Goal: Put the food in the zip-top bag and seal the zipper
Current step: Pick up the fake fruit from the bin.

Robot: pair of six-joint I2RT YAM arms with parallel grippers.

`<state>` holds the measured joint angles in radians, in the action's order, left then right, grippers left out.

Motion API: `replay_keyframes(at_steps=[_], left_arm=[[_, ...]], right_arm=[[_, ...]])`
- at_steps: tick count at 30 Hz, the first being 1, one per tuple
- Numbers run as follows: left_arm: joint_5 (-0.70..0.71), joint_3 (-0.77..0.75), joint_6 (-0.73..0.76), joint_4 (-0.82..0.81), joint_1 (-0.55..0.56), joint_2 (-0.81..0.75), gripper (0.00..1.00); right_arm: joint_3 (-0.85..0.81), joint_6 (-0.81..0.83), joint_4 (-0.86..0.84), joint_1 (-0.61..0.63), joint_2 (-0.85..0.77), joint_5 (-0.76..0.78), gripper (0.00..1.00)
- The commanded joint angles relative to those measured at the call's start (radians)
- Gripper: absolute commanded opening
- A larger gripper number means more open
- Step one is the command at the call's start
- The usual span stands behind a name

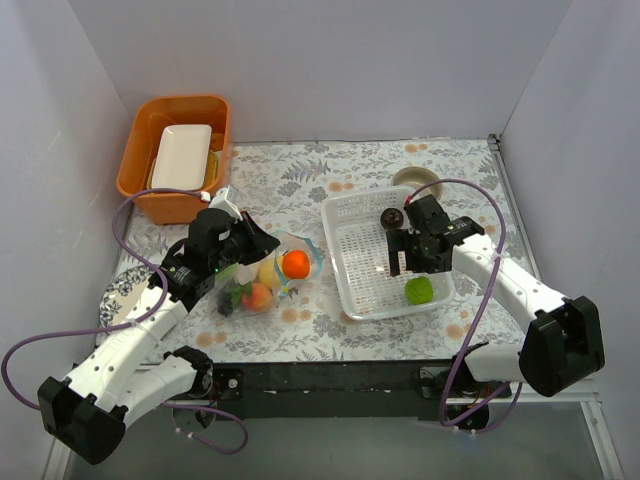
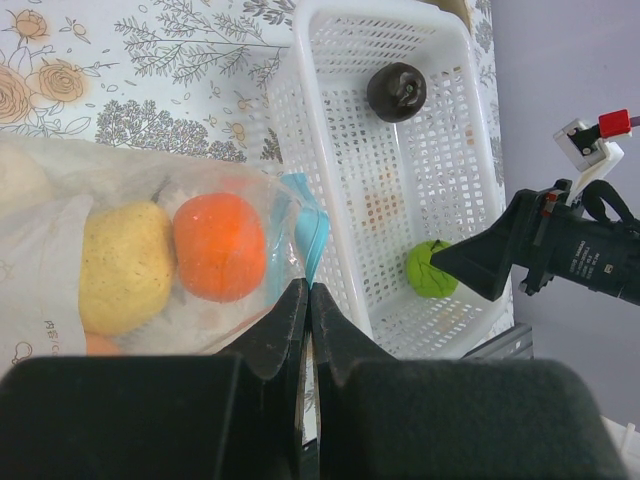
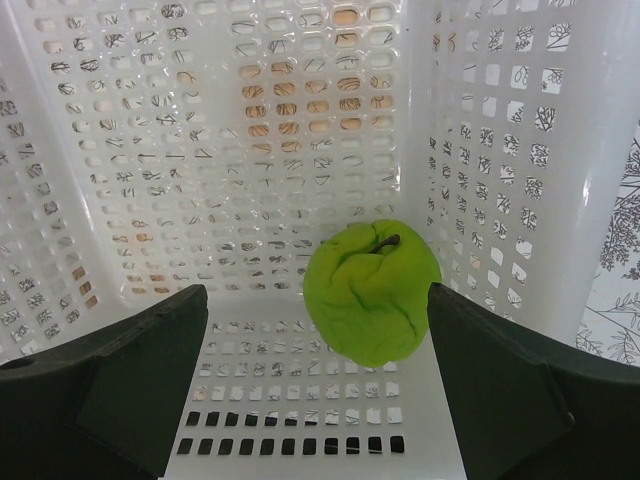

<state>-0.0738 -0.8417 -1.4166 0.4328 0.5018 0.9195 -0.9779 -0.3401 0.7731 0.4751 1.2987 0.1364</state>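
Note:
The clear zip-top bag (image 1: 262,280) lies left of the white basket (image 1: 352,290) and holds an orange (image 1: 295,264), a yellow lemon (image 1: 268,272), a peach and dark grapes. My left gripper (image 2: 308,292) is shut on the bag's edge by its teal zipper (image 2: 312,232); the orange (image 2: 220,245) and lemon (image 2: 125,265) show through the plastic. My right gripper (image 3: 318,325) is open inside the basket, its fingers either side of a green fruit (image 3: 372,290). The green fruit (image 1: 419,290) and a dark plum (image 1: 392,217) lie in the basket.
An orange bin (image 1: 178,155) holding a white tray stands at the back left. A small bowl (image 1: 418,180) sits behind the basket. A patterned plate (image 1: 122,295) lies at the left edge. Grey walls close in the table on three sides.

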Motion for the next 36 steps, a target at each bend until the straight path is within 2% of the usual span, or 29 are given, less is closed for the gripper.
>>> replay_keyframes(at_steps=[1,7,13,21,30,31,34,36], left_arm=[[-0.004,-0.005,0.01,-0.012,-0.002,-0.016,0.0],[-0.004,0.0,0.007,-0.012,-0.002,-0.016,0.0],[0.006,-0.002,0.005,-0.011,-0.002,-0.025,0.0],[-0.003,0.0,0.004,-0.012,-0.002,-0.013,0.0],[-0.001,0.006,0.002,-0.017,0.0,-0.014,0.0],[0.0,0.006,0.001,-0.017,-0.002,-0.013,0.0],[-0.004,0.003,0.001,-0.016,-0.002,-0.01,0.0],[-0.004,0.003,0.001,-0.014,-0.002,-0.011,0.0]], right_arm=[[0.011,0.006,0.026,-0.003,0.01,0.028,0.98],[0.045,-0.007,0.002,-0.003,-0.004,0.04,0.98],[0.047,0.006,-0.005,-0.003,0.06,0.011,0.98],[0.013,0.009,-0.064,-0.003,0.125,-0.098,0.86],[-0.11,0.013,-0.146,-0.001,0.235,-0.233,0.83],[-0.122,0.016,-0.15,-0.001,0.26,-0.254,0.83],[-0.176,0.029,-0.137,-0.001,0.293,-0.258,0.91],[-0.2,0.042,-0.124,-0.001,0.292,-0.235,0.92]])
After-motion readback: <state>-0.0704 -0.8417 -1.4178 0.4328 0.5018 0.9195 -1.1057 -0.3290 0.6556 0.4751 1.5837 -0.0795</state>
